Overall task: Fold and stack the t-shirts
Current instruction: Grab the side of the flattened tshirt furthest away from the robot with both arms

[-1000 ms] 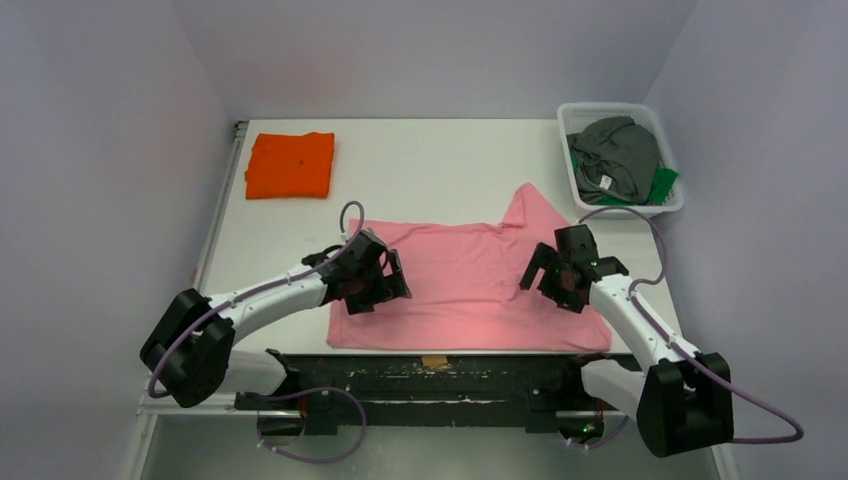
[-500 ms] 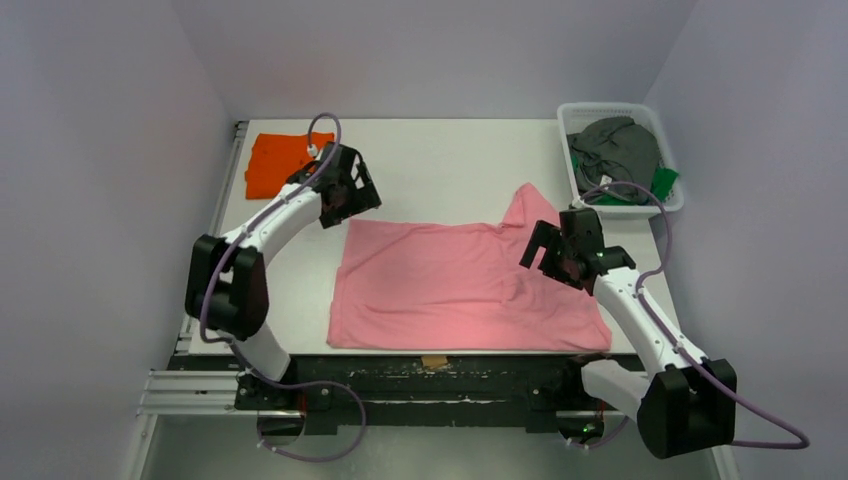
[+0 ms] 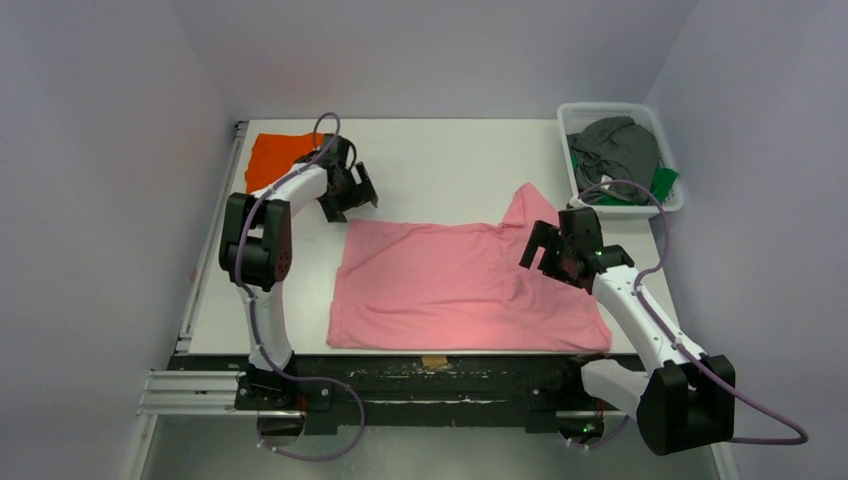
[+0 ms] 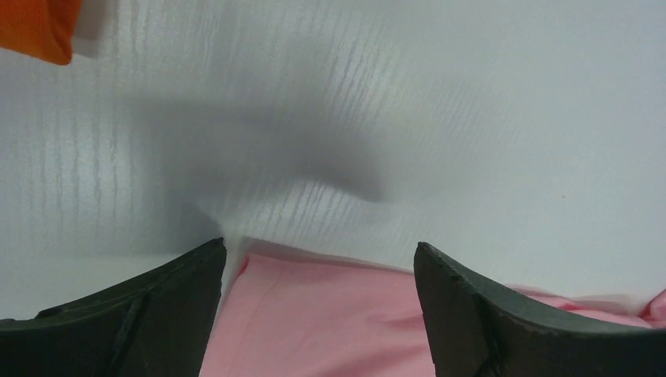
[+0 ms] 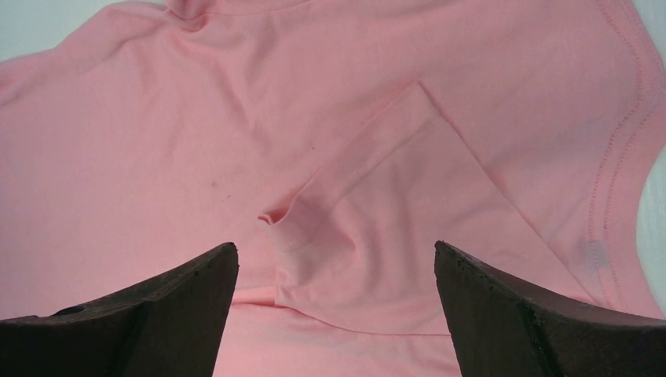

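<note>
A light pink t-shirt (image 3: 450,285) lies spread flat in the middle of the table, one sleeve pointing toward the far side. A folded bright orange t-shirt (image 3: 268,160) lies at the far left, partly behind my left arm. My left gripper (image 3: 352,200) is open and empty, just above the pink shirt's far left corner (image 4: 330,314); the orange shirt's edge (image 4: 35,27) shows at the top left of that view. My right gripper (image 3: 537,255) is open and empty, over the pink shirt's right side, above a creased sleeve fold (image 5: 353,236).
A white mesh basket (image 3: 620,108) stands at the far right corner with dark grey shirts (image 3: 615,150) and a green one (image 3: 662,183) in it. A small tan tab (image 3: 434,361) sits at the table's near edge.
My left arm has swung from the pink shirt's left edge to the far left, beside the orange shirt. My right gripper has moved slightly farther away. The pink shirt lies as before.
</note>
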